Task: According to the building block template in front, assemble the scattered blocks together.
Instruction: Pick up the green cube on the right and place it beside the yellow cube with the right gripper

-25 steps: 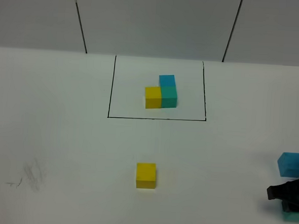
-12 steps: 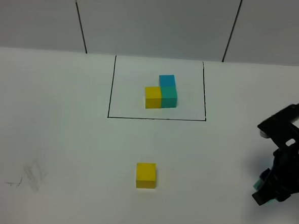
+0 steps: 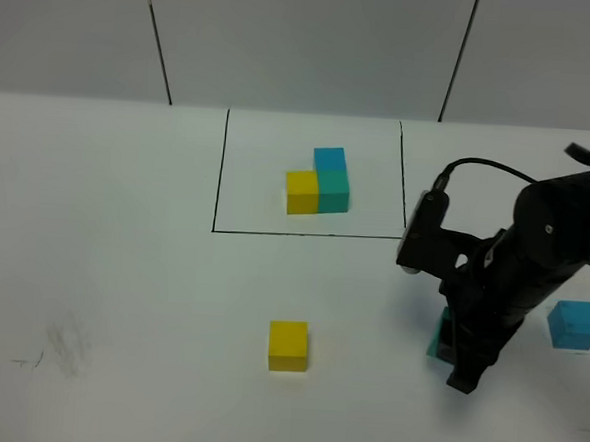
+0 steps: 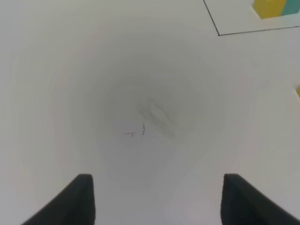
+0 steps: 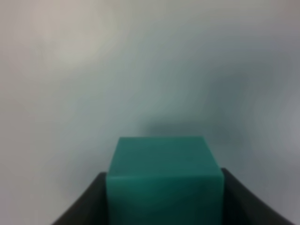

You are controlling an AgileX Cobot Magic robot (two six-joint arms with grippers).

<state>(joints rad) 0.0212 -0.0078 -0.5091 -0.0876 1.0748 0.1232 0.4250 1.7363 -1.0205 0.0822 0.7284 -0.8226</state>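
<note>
The template (image 3: 318, 181) is a joined yellow, teal-green and sky-blue trio inside a black drawn rectangle at the back middle. A corner of it shows in the left wrist view (image 4: 269, 7). The loose yellow cube (image 3: 288, 346) sits in front of it. My right gripper (image 3: 449, 353) is shut on the teal-green cube (image 3: 437, 337), which fills the space between the fingers in the right wrist view (image 5: 164, 180). It holds the cube right of the yellow cube. The sky-blue cube (image 3: 575, 325) lies at the far right. My left gripper (image 4: 157, 199) is open and empty, out of the high view.
The white table (image 3: 122, 271) carries faint pencil smudges (image 3: 62, 347) at the front left, also seen in the left wrist view (image 4: 157, 117). A grey panelled wall (image 3: 306, 41) stands behind the table.
My right arm has swung in from the right edge toward the middle, carrying the teal-green cube leftward. The sky-blue cube is uncovered again. The yellow cube and template have not moved.
</note>
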